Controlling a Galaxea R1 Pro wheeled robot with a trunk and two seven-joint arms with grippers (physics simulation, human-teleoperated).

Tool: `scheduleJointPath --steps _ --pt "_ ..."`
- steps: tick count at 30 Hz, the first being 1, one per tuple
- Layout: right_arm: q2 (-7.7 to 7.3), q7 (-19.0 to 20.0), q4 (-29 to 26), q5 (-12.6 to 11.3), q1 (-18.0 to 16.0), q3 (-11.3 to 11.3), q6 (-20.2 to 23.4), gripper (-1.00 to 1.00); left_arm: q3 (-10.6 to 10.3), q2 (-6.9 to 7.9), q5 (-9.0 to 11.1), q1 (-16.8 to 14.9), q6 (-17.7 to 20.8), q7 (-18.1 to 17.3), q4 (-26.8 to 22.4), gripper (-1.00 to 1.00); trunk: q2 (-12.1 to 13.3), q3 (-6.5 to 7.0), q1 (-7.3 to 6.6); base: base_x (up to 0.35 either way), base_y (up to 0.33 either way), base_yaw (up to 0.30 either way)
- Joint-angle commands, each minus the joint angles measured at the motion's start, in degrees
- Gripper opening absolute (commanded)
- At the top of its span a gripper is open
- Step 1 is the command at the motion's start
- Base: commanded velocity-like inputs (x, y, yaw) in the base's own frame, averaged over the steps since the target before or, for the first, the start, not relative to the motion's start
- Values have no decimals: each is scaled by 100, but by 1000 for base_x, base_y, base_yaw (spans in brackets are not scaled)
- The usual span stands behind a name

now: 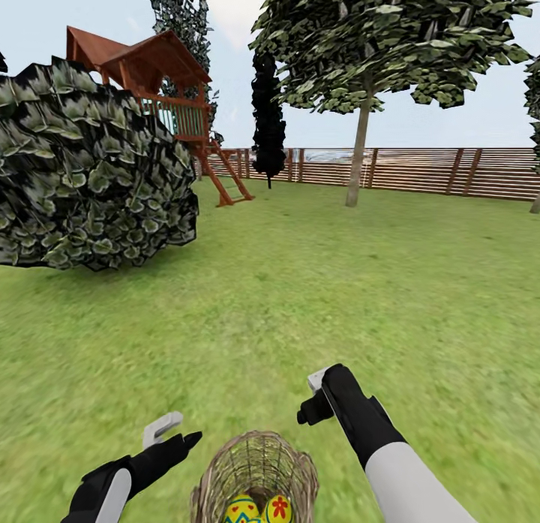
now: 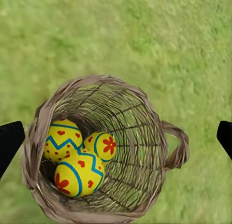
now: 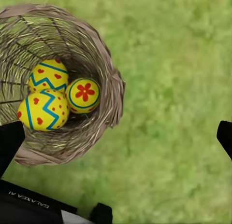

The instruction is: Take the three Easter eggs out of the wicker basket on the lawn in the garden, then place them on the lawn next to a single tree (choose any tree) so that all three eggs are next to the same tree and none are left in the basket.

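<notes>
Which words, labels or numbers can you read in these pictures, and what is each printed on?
"GALAXEA A1", as far as it can be made out: small white lettering, upside down, on the black arm casing in the right wrist view.
The eggs carry only patterns: zigzags, hearts, a flower.
Nothing else is readable.

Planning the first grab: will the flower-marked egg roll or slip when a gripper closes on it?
Likely yes: the flower-marked egg is smooth and rounded, so parallel fingers may squeeze it out. It leans against two other eggs in the wicker basket, so lifting it may make those shift.
</notes>
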Motion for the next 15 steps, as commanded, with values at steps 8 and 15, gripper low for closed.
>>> scheduleJointPath --steps 8,15 --pt "-7 17 451 52 -4 -4 -263 100 24 -14 5 -4 37 -33 1 100 -3 -6 3 175 0 0" --pt "-7 11 552 42 -4 -16 -358 100 28 -15 14 -4 37 -32 2 100 -3 -6 3 117 0 0"
